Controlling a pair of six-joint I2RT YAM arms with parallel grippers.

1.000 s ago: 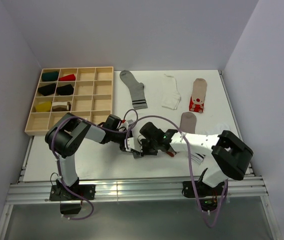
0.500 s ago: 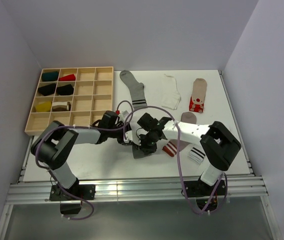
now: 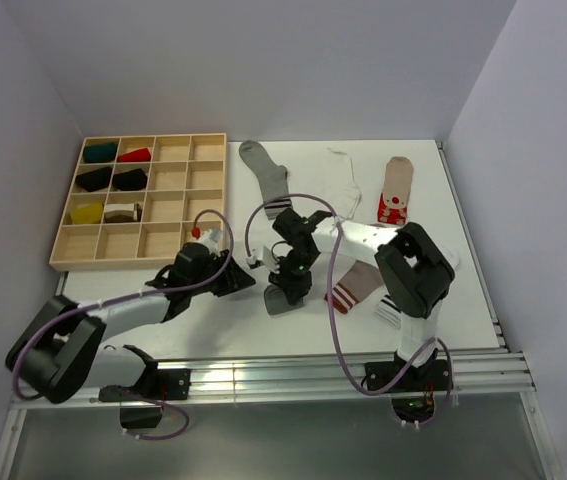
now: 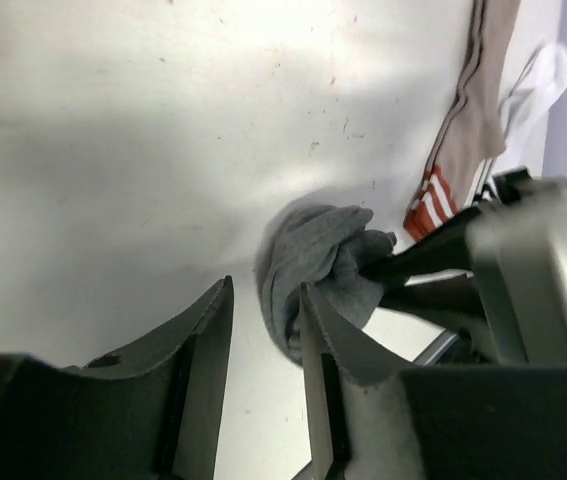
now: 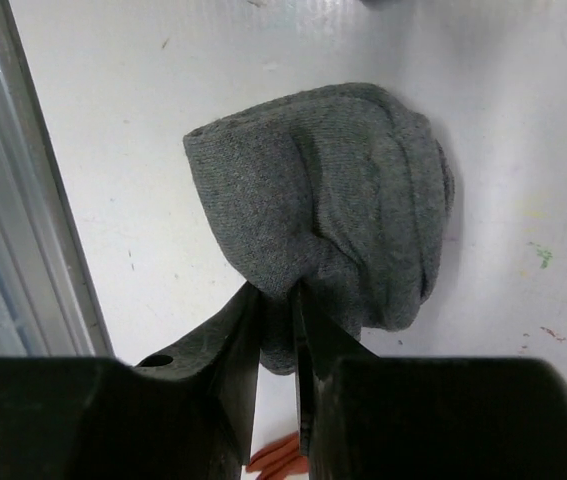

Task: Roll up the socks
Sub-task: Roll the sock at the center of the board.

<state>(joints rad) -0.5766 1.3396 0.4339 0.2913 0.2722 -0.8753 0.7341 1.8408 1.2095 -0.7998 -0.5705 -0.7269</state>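
right end effector: clamped on the rolled grey sock, likely to keep it rolled | left end effector: apart, empty, just beside

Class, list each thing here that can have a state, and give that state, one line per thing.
dark grey sock: rolled up, pinched by right gripper
right gripper: shut on dark grey sock
left gripper: open, empty
grey striped sock: flat, unrolled
white sock: lying unrolled
wooden tray: six compartments filled
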